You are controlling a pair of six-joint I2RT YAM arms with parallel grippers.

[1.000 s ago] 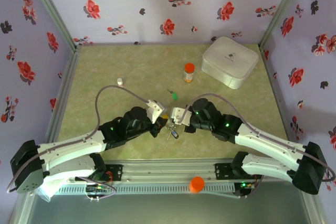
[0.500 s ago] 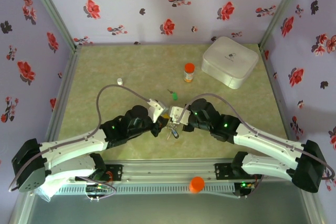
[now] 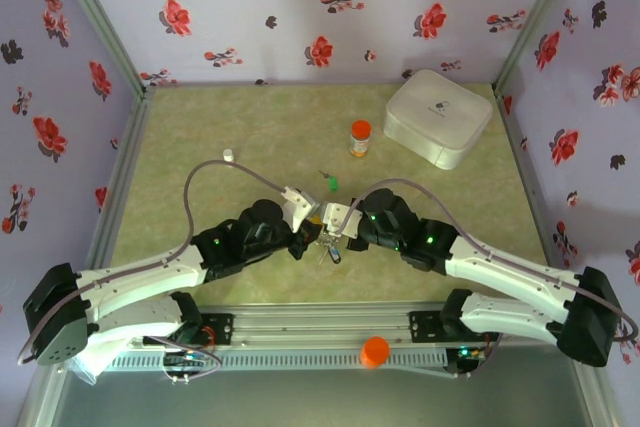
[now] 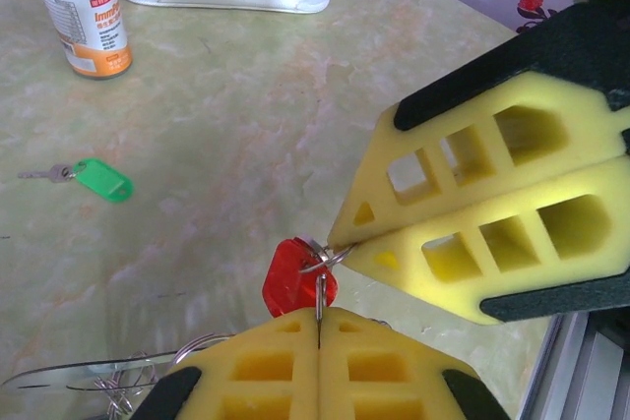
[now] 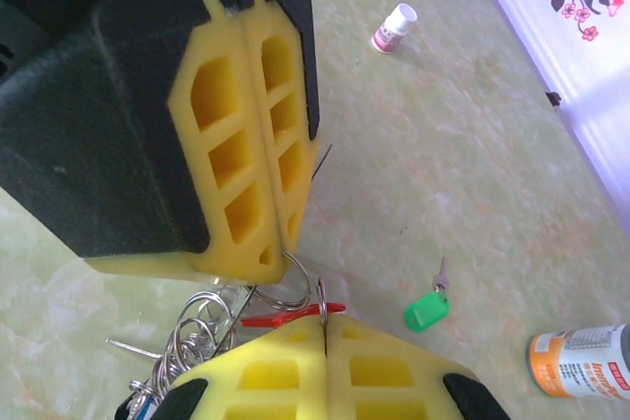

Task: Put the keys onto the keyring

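My two grippers meet tip to tip at mid-table. The left gripper [image 3: 314, 231] [image 4: 318, 318] is shut on a thin wire of the keyring [image 4: 74, 374], whose silver loop [image 5: 298, 278] curls out from its fingertips. The right gripper [image 3: 335, 228] [image 5: 323, 320] is shut on the small ring of the red-tagged key [image 4: 295, 277] [image 5: 285, 319], and that ring touches the loop. A bunch of rings and keys [image 5: 192, 341] [image 3: 329, 250] hangs below the left fingers. A green-tagged key [image 3: 330, 183] [image 4: 98, 180] [image 5: 426, 309] lies loose on the table beyond the grippers.
An orange-capped bottle [image 3: 360, 137] [image 4: 84, 12] stands behind the green key. A white box [image 3: 440, 117] sits at the back right. A small white vial [image 3: 228, 155] [image 5: 394, 27] stands at the left. An orange cap [image 3: 375, 350] rests on the front rail.
Both grippers have edged slightly closer together, staying shut. The hanging bunch of keys has shifted a little with them.
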